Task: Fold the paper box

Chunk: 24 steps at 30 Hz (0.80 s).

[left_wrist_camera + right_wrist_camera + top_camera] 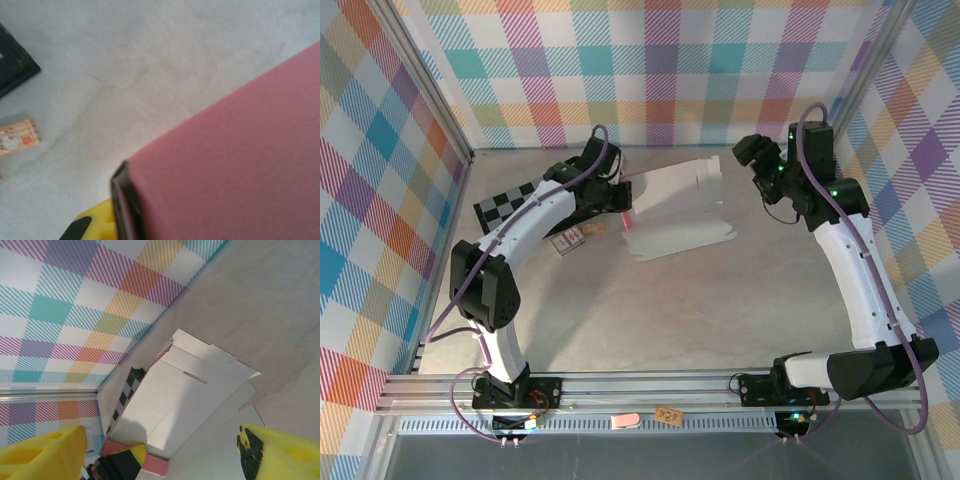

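the box sits toward the back middle of the tabletop, pale side showing from above, with one panel lying flat and another tilted up toward the back wall. the left claw is at the box's left edge, jaws together and clamped on the thin cardboard. in the left wrist view a dark finger presses against the edge of the box, whose pink face takes up the lower right. a small card lies on the tabletop at the left of that view, and a black corner of the checkered board shows above it. from above, the board lies behind the left arm and two cards lie just beside the arm, left of the box. the right claw hangs to the right of the box, near it but not touching, with its jaws wide apart. in the right wrist view its yellow fingers stand at both lower corners, and between them the raised panel of the box shows a narrow slit, with a pink strip at its lower edge. the checkered board peeks out behind it.
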Motion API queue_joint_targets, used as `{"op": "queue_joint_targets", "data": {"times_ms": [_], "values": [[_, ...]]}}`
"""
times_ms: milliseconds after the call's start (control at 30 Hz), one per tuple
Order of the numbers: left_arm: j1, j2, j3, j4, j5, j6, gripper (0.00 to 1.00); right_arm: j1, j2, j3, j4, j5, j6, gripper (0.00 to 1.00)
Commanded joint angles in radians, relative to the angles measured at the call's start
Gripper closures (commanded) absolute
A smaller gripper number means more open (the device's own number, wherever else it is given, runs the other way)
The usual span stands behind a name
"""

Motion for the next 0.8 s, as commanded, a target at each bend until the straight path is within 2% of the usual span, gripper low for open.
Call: {"op": "queue_joint_targets", "data": {"times_ms": [0, 267, 533, 767], "values": [[0.004, 0.035, 0.033, -0.113, 0.143, 0.092, 1.0, 0.001, 0.037, 0.019, -0.097, -0.052, -0.058, 0.22], [0.003, 0.046, 0.029, -0.137, 0.164, 0.132, 1.0, 0.002, 0.064, 0.038, -0.195, -0.091, -0.083, 0.23], [-0.03, 0.031, 0.036, -0.141, 0.071, 0.169, 1.0, 0.009, 0.078, 0.0, -0.219, -0.094, 0.003, 0.28], [-0.059, 0.038, 0.04, -0.145, 0.066, 0.172, 1.0, 0.021, 0.101, -0.049, -0.13, -0.114, 0.135, 0.3]]}}
